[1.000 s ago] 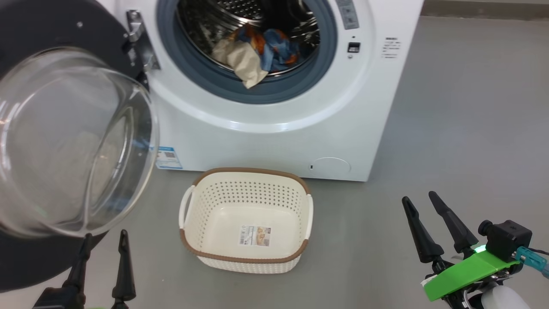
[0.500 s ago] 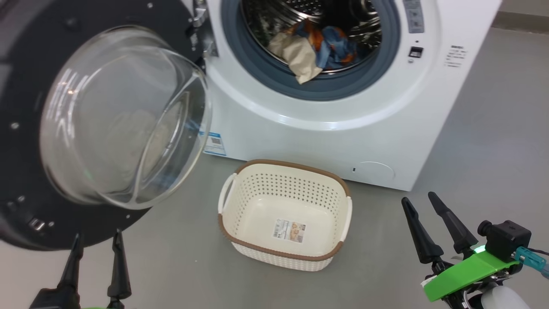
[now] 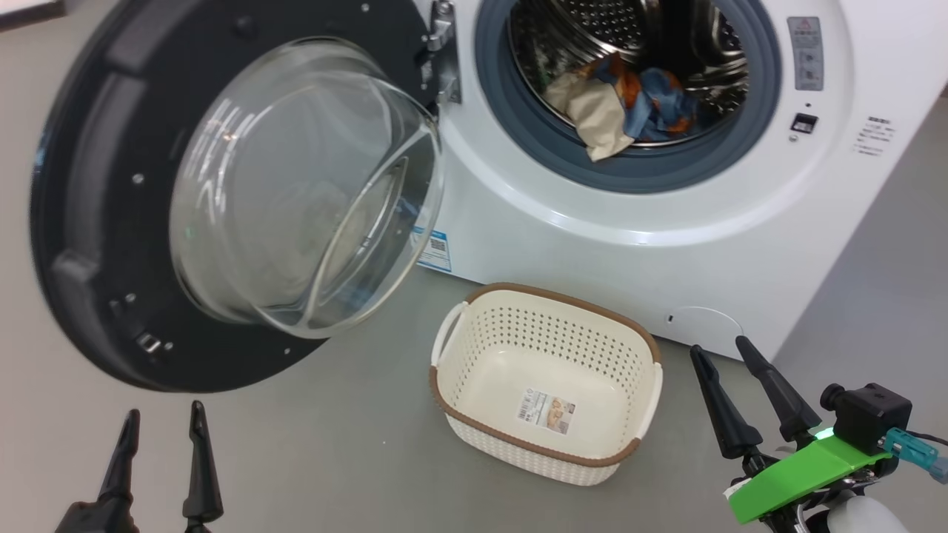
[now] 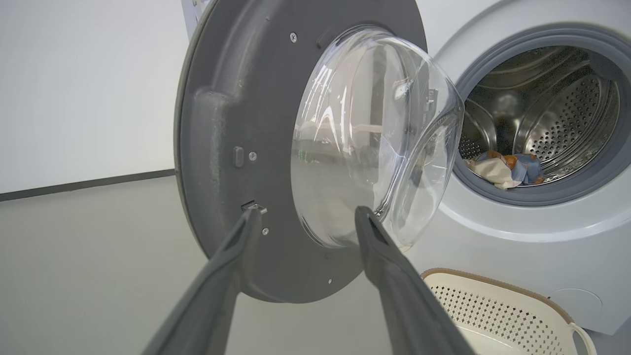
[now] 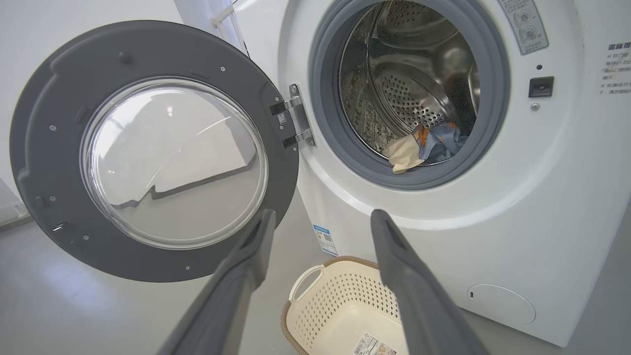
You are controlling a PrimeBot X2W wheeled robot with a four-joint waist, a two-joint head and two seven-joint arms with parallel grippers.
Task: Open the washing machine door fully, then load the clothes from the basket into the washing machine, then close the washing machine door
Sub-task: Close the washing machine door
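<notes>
2 tools and 1 loaded washer on a bare floor, read from left to right.

At the lower left of the head view, the left tool (image 3: 164,409) hangs above the floor (image 3: 333,459). Its 2 dark fingers are apart and hold nothing, and they point up toward the lower rim of the washing machine door (image 3: 89,185) without reaching it. The floor is smooth, pale grey and faintly glossy. In the left wrist view it meets a white wall (image 4: 74,74) at a dark skirting strip (image 4: 84,185).

The door is swung wide to the left on a metal hinge (image 3: 442,52). Its dark grey inner face is turned to the camera, and its clear glass bowl (image 3: 296,185) bulges outward. The washing machine (image 3: 592,244), a white box, stands directly on the floor. A blue-grey gasket (image 3: 629,174) rings its perforated steel drum (image 3: 592,22).

The clothes (image 3: 629,104) lie at the front of the drum. The beige piece hangs toward the gasket, with blue and orange fabric just to its right. A blue sticker (image 3: 435,250) marks the lower left of the cabinet and a round flap (image 3: 707,326) the lower right.

The basket (image 3: 563,300) sits on the floor just before the machine, below the drum mouth. A label sticker (image 3: 546,409) shows on its cream bottom.

The right tool (image 3: 718,345) is just right of the basket. Its 2 fingers are apart and hold nothing, and a green plate (image 3: 800,466) sits at its wrist.
</notes>
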